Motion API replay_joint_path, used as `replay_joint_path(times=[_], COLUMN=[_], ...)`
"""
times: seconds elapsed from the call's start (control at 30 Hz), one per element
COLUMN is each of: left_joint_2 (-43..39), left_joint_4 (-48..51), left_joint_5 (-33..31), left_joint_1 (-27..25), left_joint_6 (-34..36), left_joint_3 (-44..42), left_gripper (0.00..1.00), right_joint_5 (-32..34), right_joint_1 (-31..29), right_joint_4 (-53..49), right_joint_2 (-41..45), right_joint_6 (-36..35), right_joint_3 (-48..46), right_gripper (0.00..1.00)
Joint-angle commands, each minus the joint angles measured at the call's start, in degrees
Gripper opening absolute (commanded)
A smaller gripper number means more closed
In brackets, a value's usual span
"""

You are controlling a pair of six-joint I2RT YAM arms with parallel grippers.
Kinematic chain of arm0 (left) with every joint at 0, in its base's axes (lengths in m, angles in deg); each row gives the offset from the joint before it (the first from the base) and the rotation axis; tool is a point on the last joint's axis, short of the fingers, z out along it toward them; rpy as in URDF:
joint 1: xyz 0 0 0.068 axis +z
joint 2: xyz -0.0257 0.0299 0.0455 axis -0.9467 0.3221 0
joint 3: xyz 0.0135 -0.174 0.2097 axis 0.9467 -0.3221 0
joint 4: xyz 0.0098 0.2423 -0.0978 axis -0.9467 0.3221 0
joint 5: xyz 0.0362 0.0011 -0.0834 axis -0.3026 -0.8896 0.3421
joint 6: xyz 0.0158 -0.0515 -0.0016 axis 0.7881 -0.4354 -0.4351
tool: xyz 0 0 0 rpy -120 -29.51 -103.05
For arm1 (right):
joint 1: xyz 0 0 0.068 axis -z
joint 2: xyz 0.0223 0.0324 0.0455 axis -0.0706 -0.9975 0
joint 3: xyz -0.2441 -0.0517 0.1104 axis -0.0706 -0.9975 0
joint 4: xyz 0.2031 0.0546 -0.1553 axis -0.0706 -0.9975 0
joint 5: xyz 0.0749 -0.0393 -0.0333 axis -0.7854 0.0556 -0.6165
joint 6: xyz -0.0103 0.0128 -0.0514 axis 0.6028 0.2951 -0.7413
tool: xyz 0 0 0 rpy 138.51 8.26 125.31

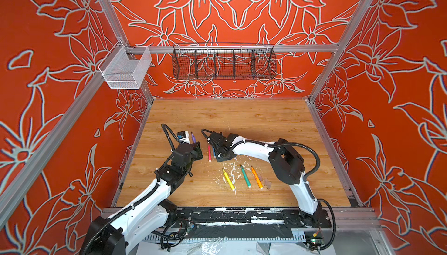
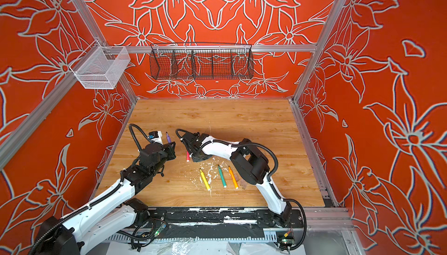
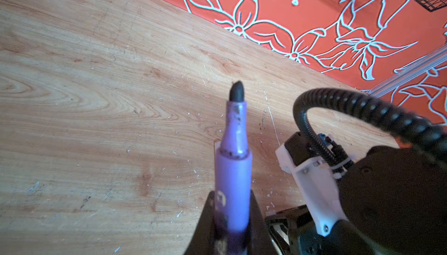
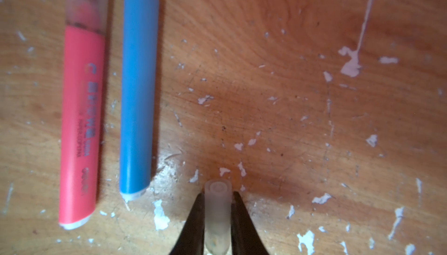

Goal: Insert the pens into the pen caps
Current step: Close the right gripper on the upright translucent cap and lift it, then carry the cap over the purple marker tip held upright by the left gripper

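My left gripper [image 3: 232, 217] is shut on the purple pen [image 3: 233, 169], whose dark tip points up and away. In both top views that pen [image 1: 193, 137] [image 2: 167, 137] stands at the left of the table. My right gripper [image 4: 217, 194] is shut on a clear pen cap [image 4: 217, 207] just above the wood, with the cap's open end facing outward. Beside it lie the pink pen [image 4: 81, 125], with a translucent cap on its far end, and the blue pen [image 4: 139, 91]. The yellow pen [image 1: 228, 180], green pen [image 1: 245, 176] and orange pen [image 1: 257, 177] lie uncapped in the middle. Loose pen caps [image 1: 266, 181] lie right of the orange pen.
White flecks of debris [image 1: 233, 169] are scattered over the wooden table [image 1: 242, 118]. A white mesh basket [image 1: 125, 70] hangs on the left rail and a black wire basket [image 1: 223, 64] on the back rail. The right arm [image 1: 287, 162] arches over the table's right side.
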Motion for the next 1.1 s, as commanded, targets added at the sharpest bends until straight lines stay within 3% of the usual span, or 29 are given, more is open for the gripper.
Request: replay_joint_path(times=[0.0, 0.13, 0.23, 0.6, 0.77, 0.93, 1.07], left_joint_2=[1.2, 2.9, 4.4, 17.8, 22.1, 24.3, 24.8], left_joint_4=[-1.5, -2.4, -5.6, -13.6, -17.5, -21.9, -20.4], left_joint_5=[1.1, 2.8, 8.1, 33.3, 41.9, 46.5, 46.3], left_joint_1=[0.4, 0.6, 0.6, 0.5, -0.3, -2.0, -5.3], left_joint_6=[-0.7, -0.3, 1.2, 4.1, 2.6, 0.0, 2.3], left_joint_3=[0.9, 1.5, 1.2, 6.3, 7.8, 7.3, 8.9], left_gripper=[0.0, 0.0, 0.0, 0.0, 0.0, 0.0, 0.0], right_joint_5=[0.4, 0.7, -1.1, -2.1, 0.5, 2.0, 1.9], right_joint_1=[-0.2, -0.1, 0.8, 11.4, 12.9, 13.6, 14.8], right_joint_4=[-3.3, -3.2, -2.7, 9.9, 17.0, 25.8, 31.3], right_joint_2=[-3.3, -2.4, 0.5, 27.7, 37.8, 46.6, 53.7], right_joint_6=[0.5, 0.6, 0.5, 2.0, 3.1, 3.3, 3.1], right_joint_3=[-0.1, -0.3, -1.4, -22.2, -30.7, -39.2, -44.9], right_gripper=[0.13, 0.08, 0.06, 0.03, 0.03, 0.03, 0.03])
